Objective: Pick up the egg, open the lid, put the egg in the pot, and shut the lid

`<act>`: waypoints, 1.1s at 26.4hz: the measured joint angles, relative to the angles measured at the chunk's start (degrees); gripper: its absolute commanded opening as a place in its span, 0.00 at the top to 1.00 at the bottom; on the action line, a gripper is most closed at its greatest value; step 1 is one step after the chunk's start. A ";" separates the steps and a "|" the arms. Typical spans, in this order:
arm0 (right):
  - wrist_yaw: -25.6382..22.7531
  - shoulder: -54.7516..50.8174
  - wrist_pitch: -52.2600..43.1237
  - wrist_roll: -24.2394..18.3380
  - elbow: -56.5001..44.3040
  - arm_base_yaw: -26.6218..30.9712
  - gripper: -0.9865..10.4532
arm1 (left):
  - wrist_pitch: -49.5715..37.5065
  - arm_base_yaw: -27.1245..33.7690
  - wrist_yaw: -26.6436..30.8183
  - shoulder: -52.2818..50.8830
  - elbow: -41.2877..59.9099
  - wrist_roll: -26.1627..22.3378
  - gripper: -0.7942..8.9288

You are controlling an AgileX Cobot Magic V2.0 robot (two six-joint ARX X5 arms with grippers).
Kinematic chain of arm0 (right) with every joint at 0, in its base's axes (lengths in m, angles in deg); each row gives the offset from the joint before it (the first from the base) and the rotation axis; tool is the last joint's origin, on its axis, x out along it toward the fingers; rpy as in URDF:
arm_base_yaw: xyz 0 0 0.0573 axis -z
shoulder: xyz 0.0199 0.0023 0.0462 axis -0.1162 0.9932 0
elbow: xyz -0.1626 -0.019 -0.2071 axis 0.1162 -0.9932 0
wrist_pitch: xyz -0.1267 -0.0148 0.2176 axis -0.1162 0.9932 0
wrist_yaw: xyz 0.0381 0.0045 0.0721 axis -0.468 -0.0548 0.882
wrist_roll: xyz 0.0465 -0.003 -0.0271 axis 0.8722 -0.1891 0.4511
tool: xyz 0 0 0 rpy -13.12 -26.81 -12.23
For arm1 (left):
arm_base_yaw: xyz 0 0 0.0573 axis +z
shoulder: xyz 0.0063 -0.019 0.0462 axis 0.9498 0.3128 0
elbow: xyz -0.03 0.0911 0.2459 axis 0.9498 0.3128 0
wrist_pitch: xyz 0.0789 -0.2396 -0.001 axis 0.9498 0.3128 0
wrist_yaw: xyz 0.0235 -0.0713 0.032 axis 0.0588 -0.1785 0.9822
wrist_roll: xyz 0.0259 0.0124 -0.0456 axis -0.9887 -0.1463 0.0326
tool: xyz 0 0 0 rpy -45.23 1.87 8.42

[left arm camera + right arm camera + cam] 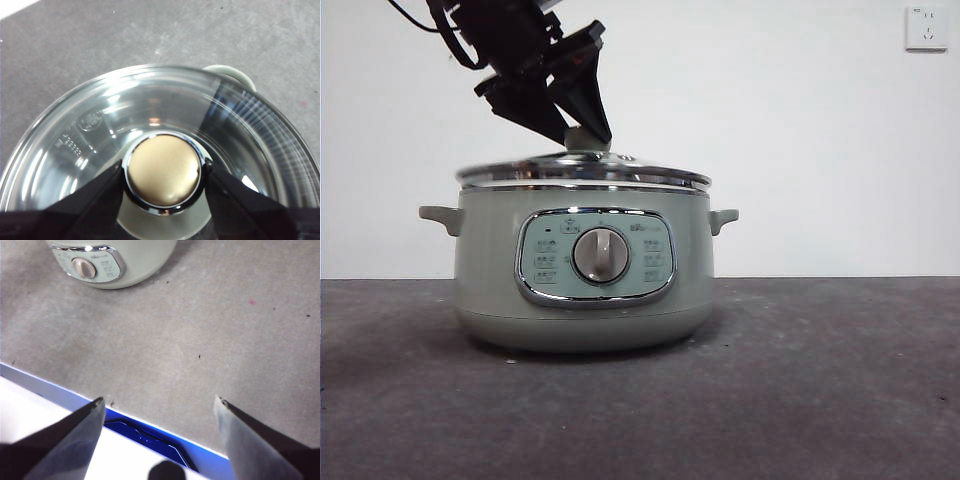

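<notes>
Here, nearest the front camera, the grey matte table is lying bare in front of the large round sage-green electric pot. The pot is sitting a little to the nine o'clock side of centre, its chrome-framed control panel and silver dial facing forward. A small side handle is sticking out at nine o'clock and another at three o'clock. Behind it all, a white wall socket is showing at two o'clock on the pale wall.

The round glass lid with a shiny metal rim is being held just above the pot, not yet closed. Its pale beige round knob is sitting at twelve o'clock above the dial.

The left gripper is reaching down from eleven o'clock, its black jaws set narrowly, one touching each side of the knob.

The right gripper is hanging over the table near its blue edge, well apart from the pot, jaws spread wide and holding nothing.

The egg is not showing in any view.
</notes>
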 measured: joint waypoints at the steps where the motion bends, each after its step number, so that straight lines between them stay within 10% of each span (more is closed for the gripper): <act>1: 0.00 0.00 0.00 0.00 0.00 0.00 0.59 | -0.28 0.00 0.61 0.04 0.00 -0.04 0.93; 29: -1.33 0.00 0.00 0.00 0.00 0.00 0.59 | -2.27 0.39 0.20 1.42 -0.02 -0.52 0.93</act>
